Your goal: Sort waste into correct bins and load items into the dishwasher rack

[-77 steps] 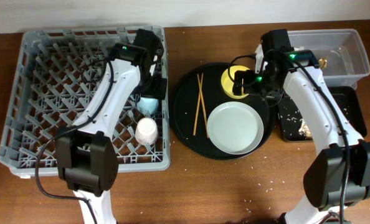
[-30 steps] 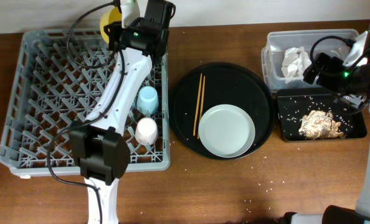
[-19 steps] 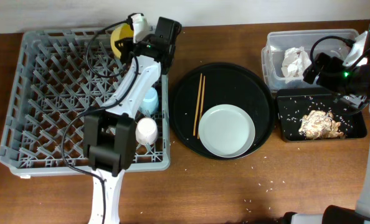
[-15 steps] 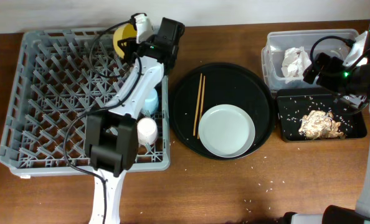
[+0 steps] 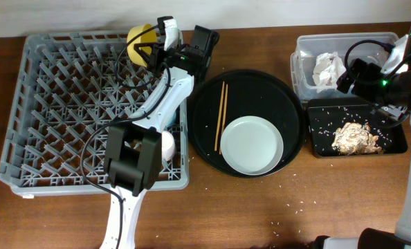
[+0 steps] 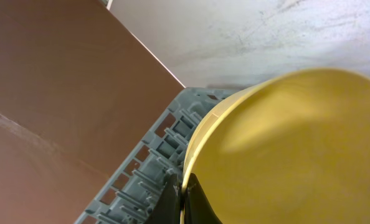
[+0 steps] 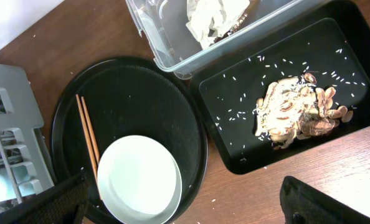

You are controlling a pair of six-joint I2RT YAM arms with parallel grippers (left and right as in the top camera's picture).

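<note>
Two bins at right: the clear tub (image 5: 344, 40) holds the napkin (image 5: 326, 68), the black tray (image 5: 320, 143) holds the food scraps (image 5: 356, 137). The left gripper (image 5: 157, 43) clamps the yellow bowl (image 5: 140, 37) over the far edge of the rack (image 5: 53, 104); the right gripper (image 5: 352, 75) is spread, empty, above the bins.

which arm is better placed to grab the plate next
Right: the right gripper is open, empty, looking down on the plate; the left gripper is shut on the yellow bowl over the dishwasher rack.
</note>
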